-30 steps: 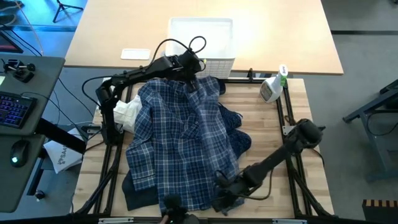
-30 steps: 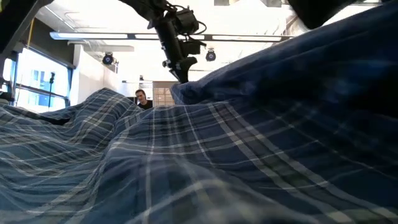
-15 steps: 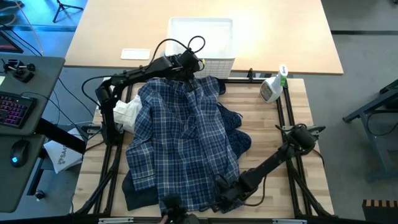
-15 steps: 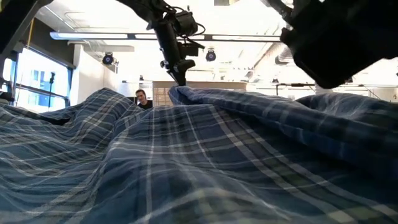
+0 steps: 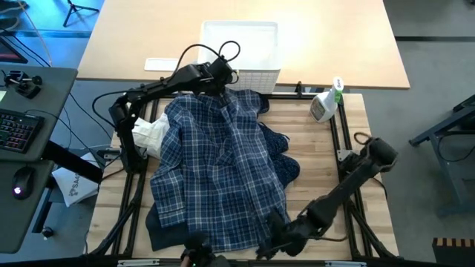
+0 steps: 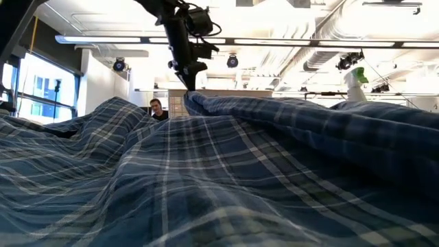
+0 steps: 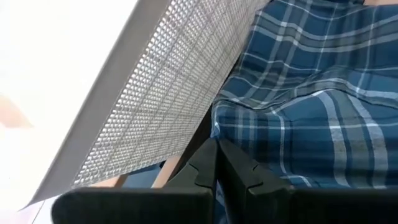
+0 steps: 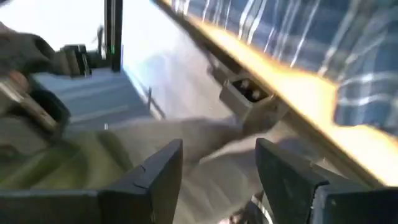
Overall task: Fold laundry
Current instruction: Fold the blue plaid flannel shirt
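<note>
On the wooden surface (image 5: 349, 141) the plaid shirt (image 5: 219, 178) lies spread, long axis running from my left hand (image 5: 215, 87) at the far collar edge, pinched shut on the cloth, to my right hand (image 5: 269, 243), fingers apart and empty, just beside the near hem.

Shirt (image 5: 219, 174) covers most of the surface (image 5: 319, 156); bare wood open along its right side. Basket (image 5: 241, 48) blocks the far edge, touching the shirt; spray bottle (image 5: 325, 104) stands at the far right corner.
</note>
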Robot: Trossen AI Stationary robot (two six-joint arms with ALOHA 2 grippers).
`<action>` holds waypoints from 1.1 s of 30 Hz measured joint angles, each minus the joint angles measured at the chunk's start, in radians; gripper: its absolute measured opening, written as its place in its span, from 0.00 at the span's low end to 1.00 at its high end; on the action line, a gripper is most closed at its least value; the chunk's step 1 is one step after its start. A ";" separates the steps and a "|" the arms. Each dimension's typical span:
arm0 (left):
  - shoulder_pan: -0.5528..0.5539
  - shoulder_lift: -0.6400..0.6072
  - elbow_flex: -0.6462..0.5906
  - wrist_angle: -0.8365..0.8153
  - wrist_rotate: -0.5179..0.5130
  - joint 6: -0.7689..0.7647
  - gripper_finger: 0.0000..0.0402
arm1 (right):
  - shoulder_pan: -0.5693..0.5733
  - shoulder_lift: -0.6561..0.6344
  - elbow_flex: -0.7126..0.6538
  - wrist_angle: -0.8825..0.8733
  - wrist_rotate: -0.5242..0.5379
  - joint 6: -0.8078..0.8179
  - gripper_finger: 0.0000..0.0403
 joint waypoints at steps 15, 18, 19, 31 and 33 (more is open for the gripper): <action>0.254 -0.038 -0.084 -0.054 0.245 -0.020 0.26 | 0.028 -0.075 -0.002 -0.361 0.026 0.252 0.34; 0.297 -0.036 -0.084 -0.065 0.358 -0.066 0.35 | 0.014 -0.075 -0.002 -0.352 0.040 0.200 0.34; 0.301 -0.036 -0.084 -0.071 0.425 -0.074 0.37 | 0.010 -0.075 -0.002 -0.346 0.051 0.175 0.34; -0.100 -0.030 -0.178 0.183 0.520 -0.066 0.33 | -0.061 -0.035 -0.165 -0.275 0.207 0.241 0.34; -0.163 -0.014 -0.222 0.282 0.435 -0.079 0.32 | -0.093 -0.035 -0.199 -0.214 0.216 0.220 0.34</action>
